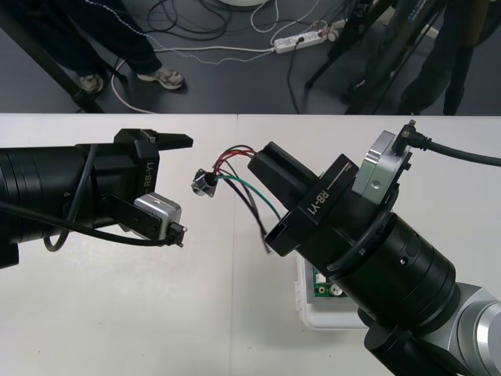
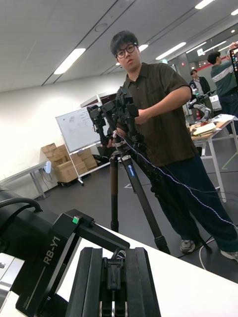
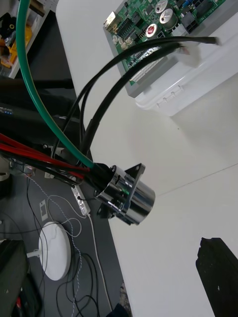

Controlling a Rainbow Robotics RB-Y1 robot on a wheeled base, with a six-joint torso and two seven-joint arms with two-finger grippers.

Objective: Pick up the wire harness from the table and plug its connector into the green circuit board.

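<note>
The wire harness hangs in the air above the table. Its round metal socket [image 1: 204, 185] faces my left gripper [image 1: 185, 186], which is open, its two black fingers wide apart just left of the socket. Red, green and black wires [image 1: 239, 176] run right into my right gripper [image 1: 262, 176], which is shut on the harness; in the right wrist view the dark harness [image 2: 114, 275] sits between its fingers. The left wrist view has the socket [image 3: 127, 196] close ahead, one left finger [image 3: 218, 277] beside it. The green circuit board [image 3: 148, 27] lies on its white base [image 3: 173, 91], partly under my right arm [image 1: 321, 287].
The pale table [image 1: 117, 313] stretches out on the left and in front. Its far edge [image 1: 235, 115] borders dark floor with cables, a power strip [image 1: 301, 37] and tripod legs. My right arm's thick body [image 1: 391, 266] covers most of the board's base.
</note>
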